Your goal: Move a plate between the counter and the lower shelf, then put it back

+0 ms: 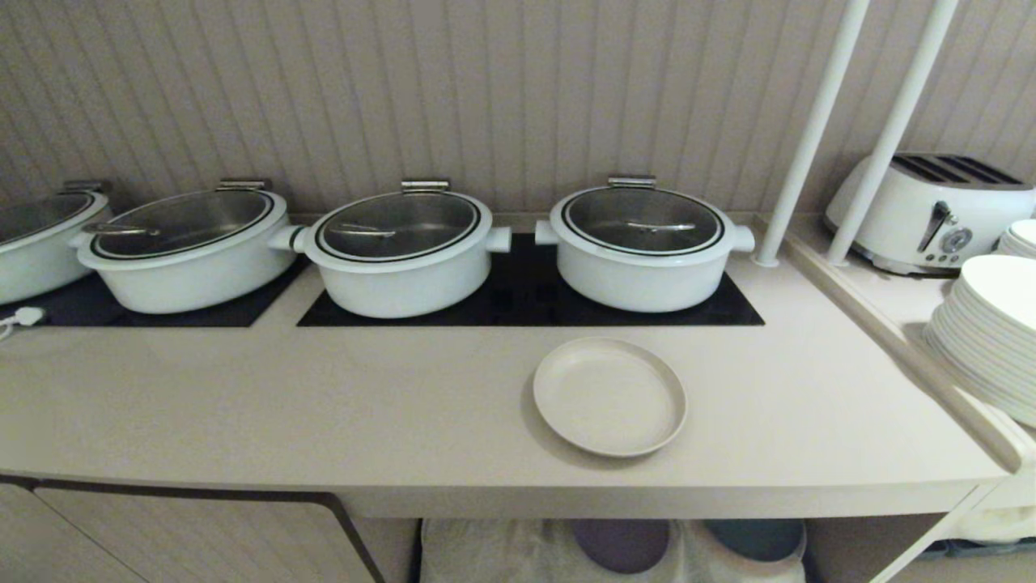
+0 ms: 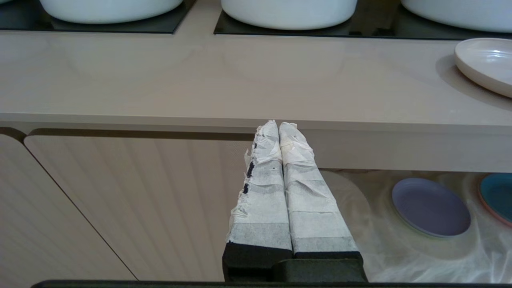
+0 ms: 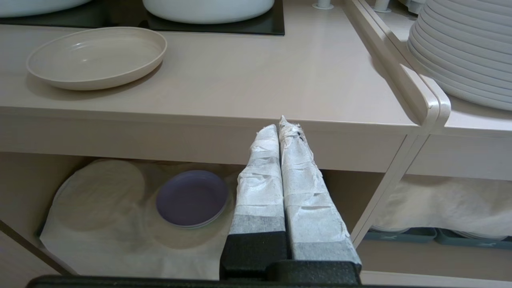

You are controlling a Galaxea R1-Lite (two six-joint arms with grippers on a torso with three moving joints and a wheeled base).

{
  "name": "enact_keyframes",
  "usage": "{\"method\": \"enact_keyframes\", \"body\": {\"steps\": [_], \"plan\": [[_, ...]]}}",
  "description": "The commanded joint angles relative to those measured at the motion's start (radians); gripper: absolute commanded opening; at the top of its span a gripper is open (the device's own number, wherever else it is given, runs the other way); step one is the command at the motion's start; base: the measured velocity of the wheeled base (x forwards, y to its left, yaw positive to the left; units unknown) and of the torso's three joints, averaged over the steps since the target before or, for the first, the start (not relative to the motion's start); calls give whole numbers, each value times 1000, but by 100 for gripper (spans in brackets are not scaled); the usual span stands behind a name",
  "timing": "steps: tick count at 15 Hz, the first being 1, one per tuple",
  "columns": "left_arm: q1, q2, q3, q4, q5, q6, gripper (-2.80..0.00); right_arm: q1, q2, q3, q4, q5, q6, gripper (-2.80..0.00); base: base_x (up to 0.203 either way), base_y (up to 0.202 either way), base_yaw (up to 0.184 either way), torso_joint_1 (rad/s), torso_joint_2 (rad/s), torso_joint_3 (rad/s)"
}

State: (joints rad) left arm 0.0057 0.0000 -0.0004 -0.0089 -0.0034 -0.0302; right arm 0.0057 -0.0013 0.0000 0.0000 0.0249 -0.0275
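We see the plate [image 1: 609, 396] lying flat on the worktop [image 1: 324, 405], centre-right of the head view; in the wrist views it sits upper left of our right claw [image 3: 279, 126], the nearer one, both claws pressed together and empty, left claw [image 2: 277, 125] farther off

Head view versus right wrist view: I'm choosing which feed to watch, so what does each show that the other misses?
Only the head view shows the lidded pots whole and the toaster. Only the right wrist view shows the right gripper, shut, in front of the counter's edge, and the cloth-draped lower shelf clearly. Both show the plate on the counter, the purple plate below, and the stacked white plates.
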Motion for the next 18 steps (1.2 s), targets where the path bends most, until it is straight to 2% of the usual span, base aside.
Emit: {"method": "enact_keyframes", "body": {"steps": [1,18], "plan": [[0,0,0,0,0,0,-280,0,1,-1,0,1,0,-280,0,0,0,0,0,0],[0,0,0,0,0,0,-280,0,1,-1,0,1,-8,-280,0,0,0,0,0,0]]}}
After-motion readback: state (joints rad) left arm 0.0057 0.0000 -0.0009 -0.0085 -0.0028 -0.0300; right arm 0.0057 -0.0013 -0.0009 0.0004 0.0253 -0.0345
